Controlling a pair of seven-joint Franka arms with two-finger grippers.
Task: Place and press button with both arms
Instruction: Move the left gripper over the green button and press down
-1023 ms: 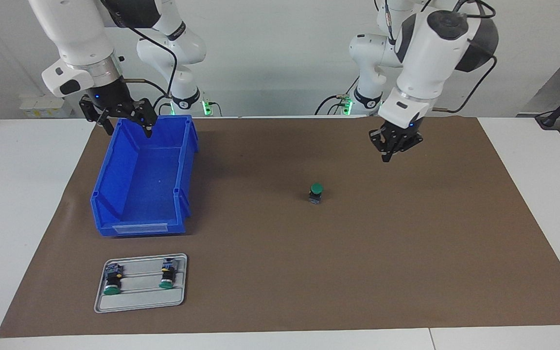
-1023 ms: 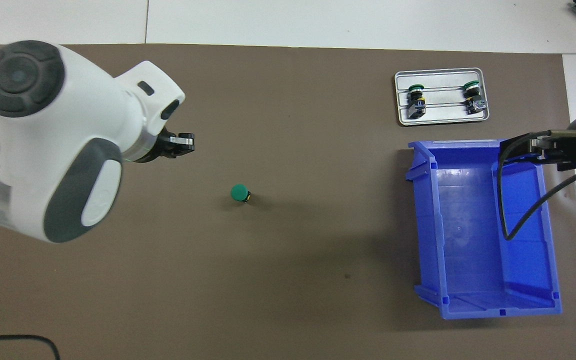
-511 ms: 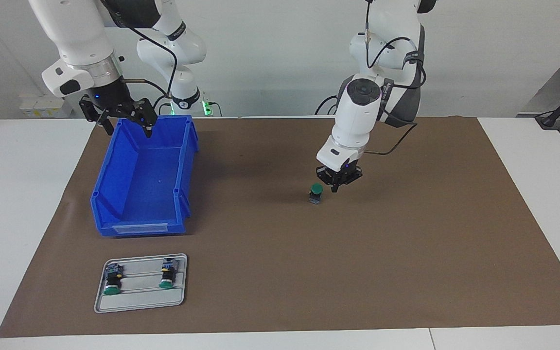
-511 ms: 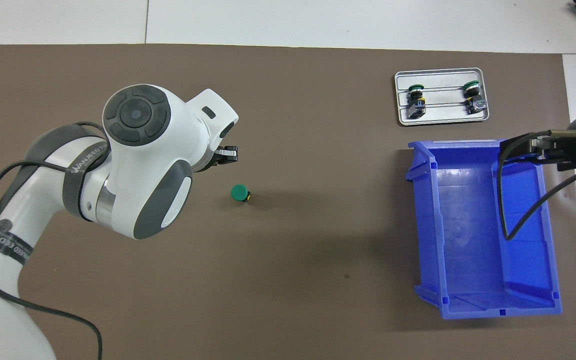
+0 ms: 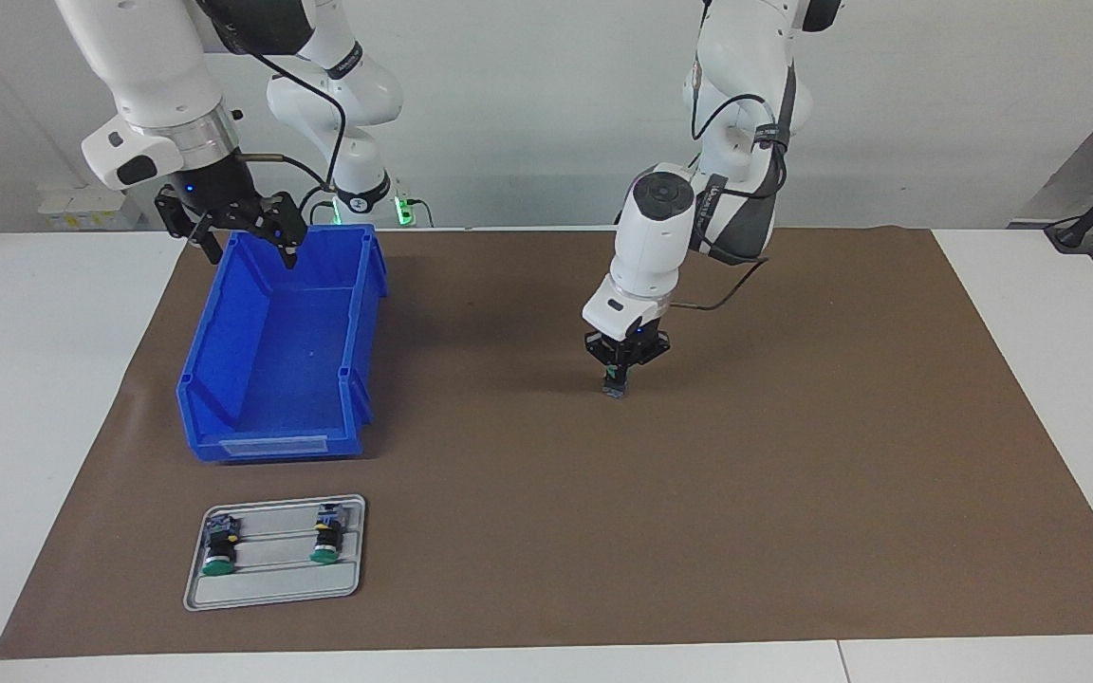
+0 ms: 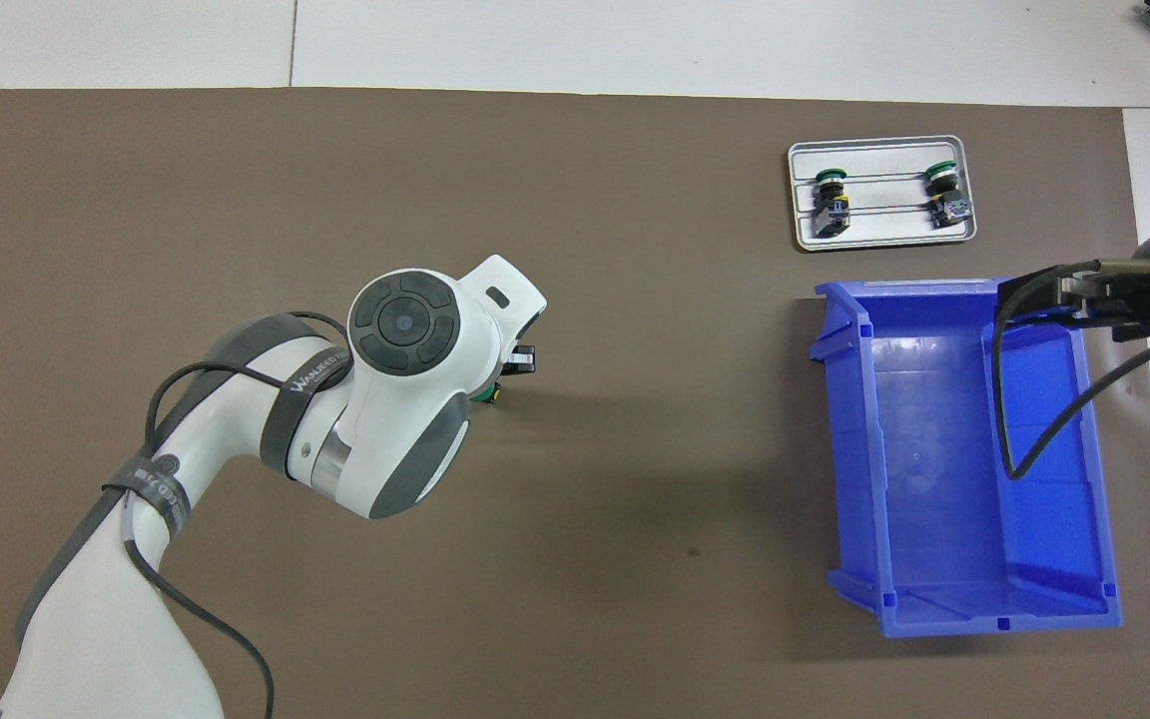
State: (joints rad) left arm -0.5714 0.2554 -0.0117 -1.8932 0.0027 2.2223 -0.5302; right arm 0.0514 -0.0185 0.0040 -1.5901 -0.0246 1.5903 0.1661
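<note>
Brown paper mat [image 5: 793, 474] covers my worktop [image 5: 53, 379], and the button [image 5: 615, 387] stands upright near its middle. My left gripper [image 5: 625, 365], fingertips together, sits directly on top of the button, hiding its green cap. My right gripper [image 5: 241, 232] waits with fingers spread apart above the blue bin [image 5: 224, 379]. Two more buttons [image 5: 217, 548] lie on a grey tray [image 5: 271, 588].

Left gripper [image 5: 619, 368] directly over button [image 5: 614, 388], seemingly touching; top access blocked. Blue bin [image 5: 276, 351] and tray [image 5: 273, 551] close together, toward right arm's end. Surrounding tabletop [image 5: 793, 455] open.
</note>
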